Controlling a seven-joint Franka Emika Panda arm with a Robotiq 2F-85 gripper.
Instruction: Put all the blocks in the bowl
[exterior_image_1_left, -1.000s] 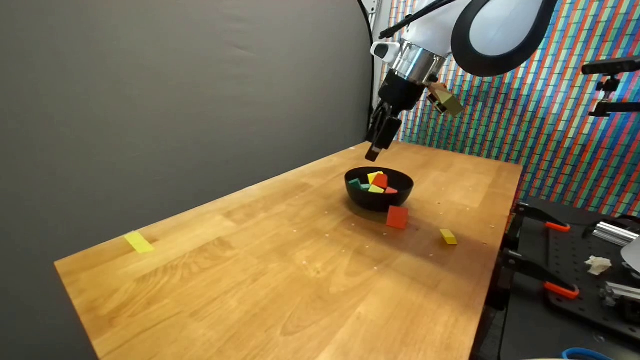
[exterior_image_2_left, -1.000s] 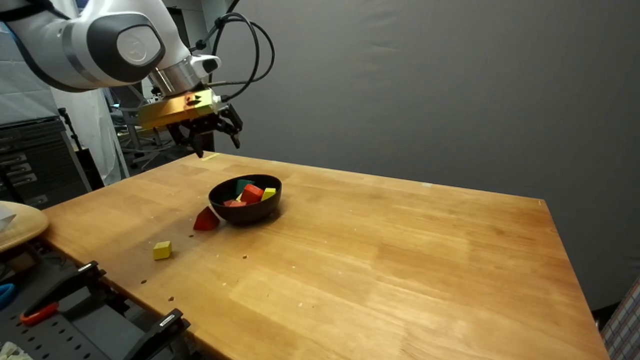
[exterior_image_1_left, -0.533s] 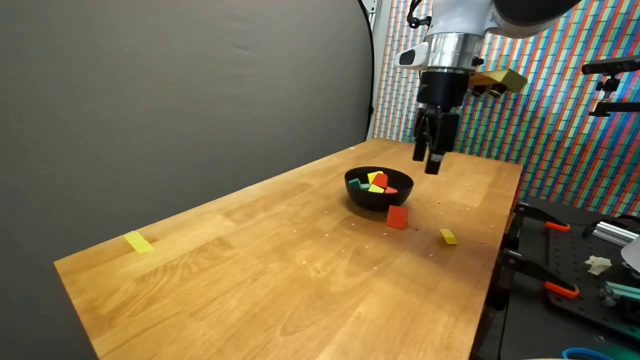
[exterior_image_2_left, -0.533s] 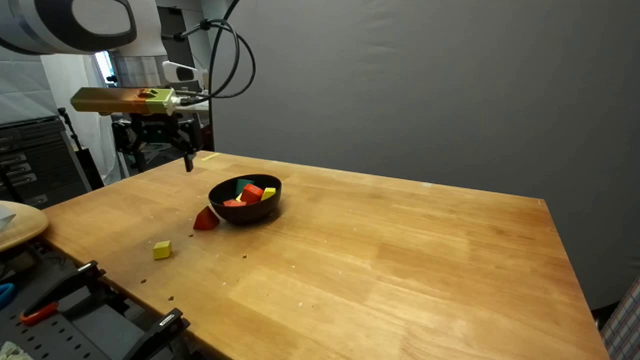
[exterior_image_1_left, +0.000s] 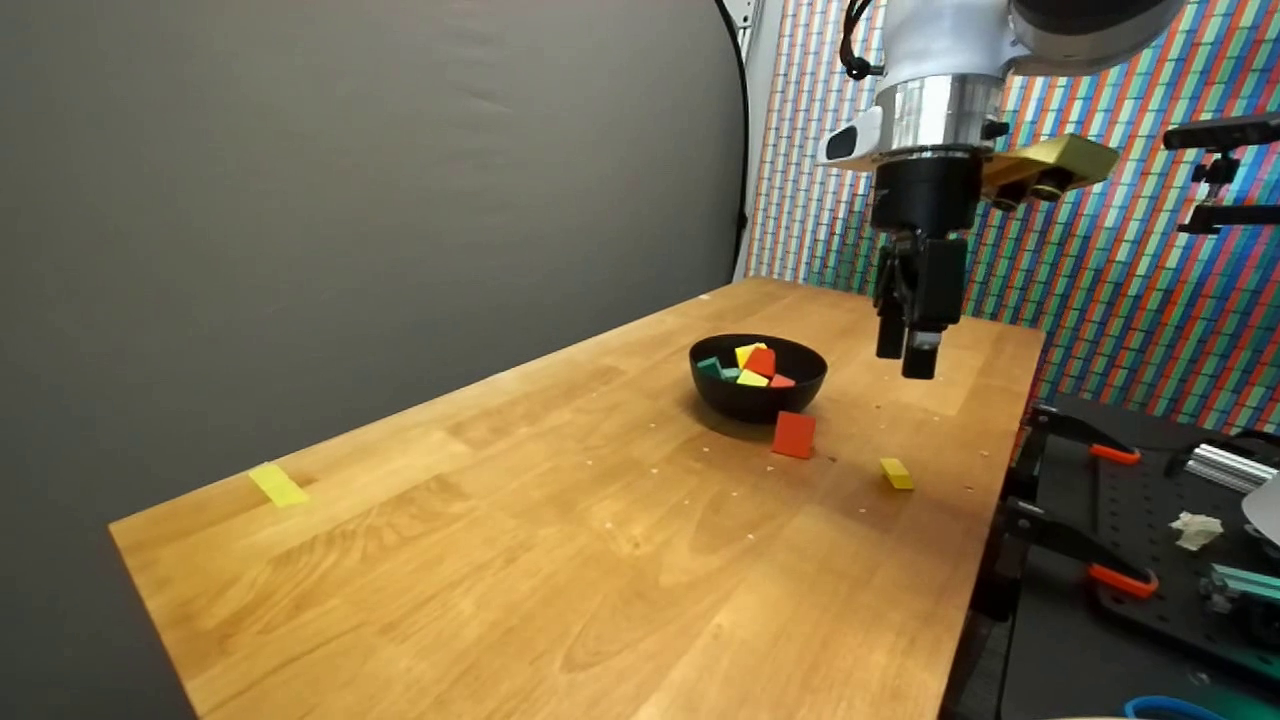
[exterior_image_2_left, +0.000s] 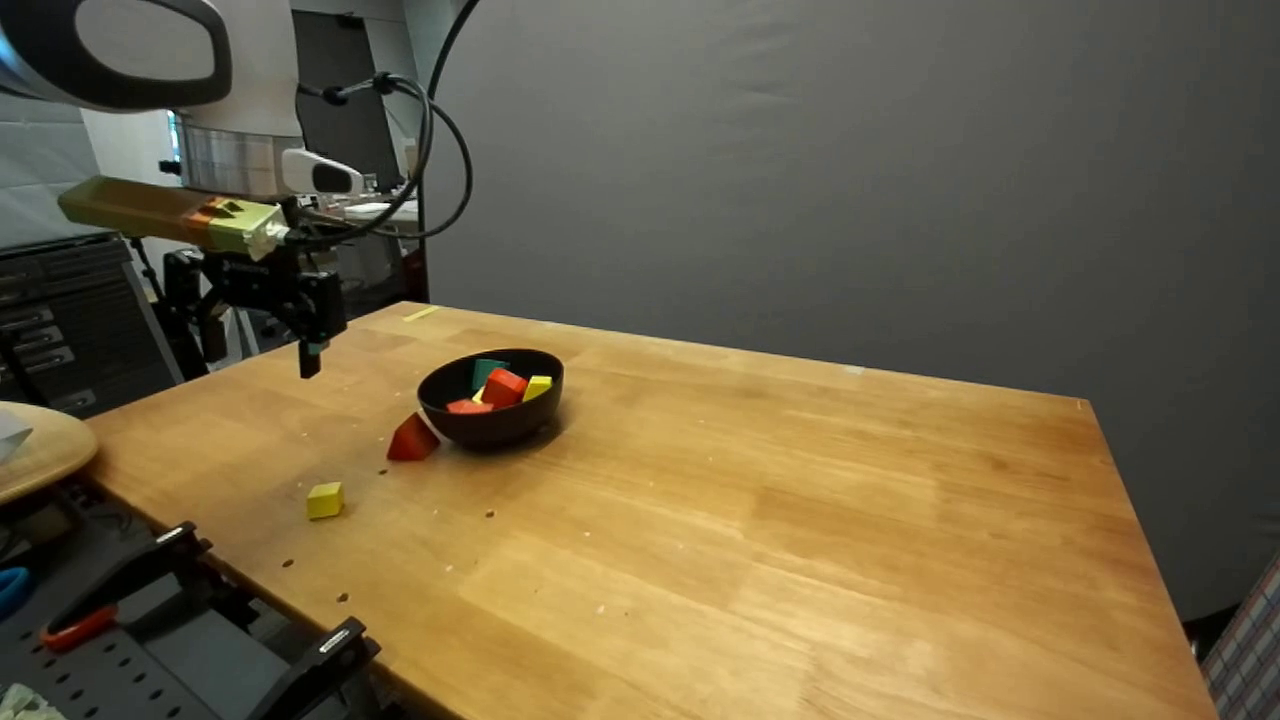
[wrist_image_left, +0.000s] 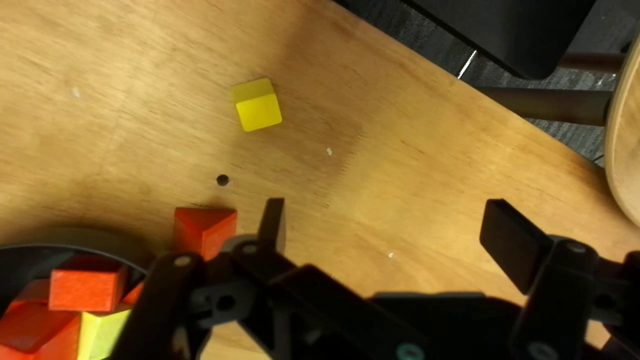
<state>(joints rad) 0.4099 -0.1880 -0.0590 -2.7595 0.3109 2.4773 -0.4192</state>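
In an exterior view, a flat yellow strip (exterior_image_1_left: 278, 484) lies by the left edge of the counter (exterior_image_1_left: 560, 580); I take it to be no part of the job. Well to its right sits the black bowl (exterior_image_1_left: 745, 405), upright, holding a pile of red, yellow and green blocks (exterior_image_1_left: 762, 361); how many lie underneath cannot be counted.

At the bowl's near right side stands a loose red block (exterior_image_1_left: 795, 436), wedge-shaped; whether it touches the bowl's wall I cannot tell. Further right, well apart from the bowl and closer to the counter's right edge, lies a loose yellow block (exterior_image_1_left: 897, 474).

The end effector (exterior_image_1_left: 905, 354) hangs above the counter to the right of the bowl. In the wrist view its fingers (wrist_image_left: 515, 250) stand wide apart, and neither loose block is between them. It grips nothing.

The work seems to stand between pick-ups, with most of the blocks in and two left to fetch. The next move likely calls for a shift over one of them, then a descent with the fingers straddling it; which comes first is not clear. The yellow one should be the simpler grasp, having free room all round. The red one looks more awkward: its slanted faces may slip, and a finger going down on its left could knock the bowl.
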